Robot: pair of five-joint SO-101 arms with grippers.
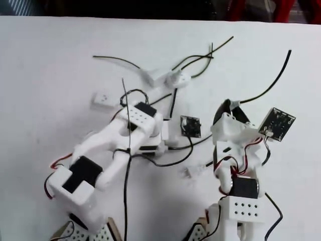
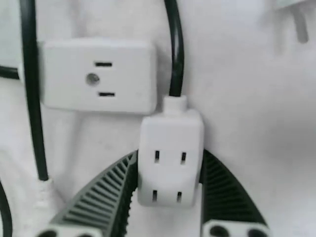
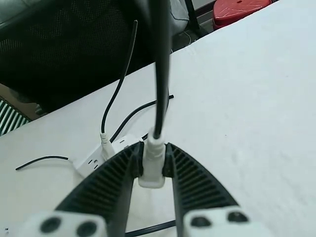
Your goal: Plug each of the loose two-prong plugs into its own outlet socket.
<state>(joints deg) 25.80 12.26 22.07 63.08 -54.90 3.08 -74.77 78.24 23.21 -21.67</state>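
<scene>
White plastic plug (image 3: pixel 150 178) on its black cord (image 3: pixel 160 74) sits pinched in your right gripper (image 3: pixel 153 150), wrist raised. Your left gripper (image 2: pixel 169 160), low over the white table (image 2: pixel 256 123), clamps a white two-outlet socket block (image 2: pixel 170 131).

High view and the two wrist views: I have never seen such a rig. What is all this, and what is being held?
Two white robot arms sit side by side at a white table. The high view looks down from a fixed camera; each wrist view comes from a camera on one arm. The left arm's fingers clamp a white socket block on a black cord; a second outlet box lies just beyond it. The right arm's fingers grip a white plug, cord upward, above the table. A loose plug lies between the arms.
</scene>
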